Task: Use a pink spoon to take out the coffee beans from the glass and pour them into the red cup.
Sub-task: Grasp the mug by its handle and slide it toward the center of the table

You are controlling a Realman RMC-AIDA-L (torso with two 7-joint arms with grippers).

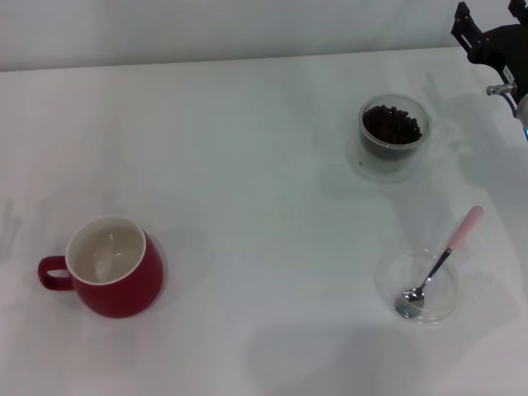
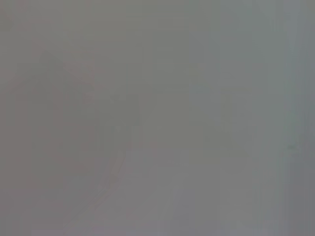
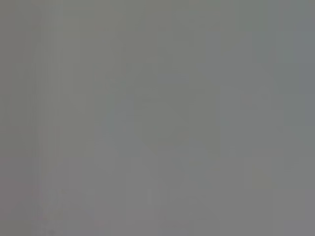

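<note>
In the head view the pink spoon (image 1: 437, 264) lies with its metal bowl in a shallow clear dish (image 1: 418, 286) at the near right, its pink handle pointing up and right over the rim. The glass (image 1: 393, 134) stands at the far right, holding dark coffee beans (image 1: 392, 125). The red cup (image 1: 107, 266) stands at the near left, its white inside empty, handle to the left. Part of my right arm (image 1: 495, 41) shows at the top right corner, far from the spoon. My left gripper is out of view. Both wrist views show only plain grey.
A white table (image 1: 247, 165) carries everything. Its far edge meets a pale wall at the top. Wide bare surface lies between the red cup and the glass.
</note>
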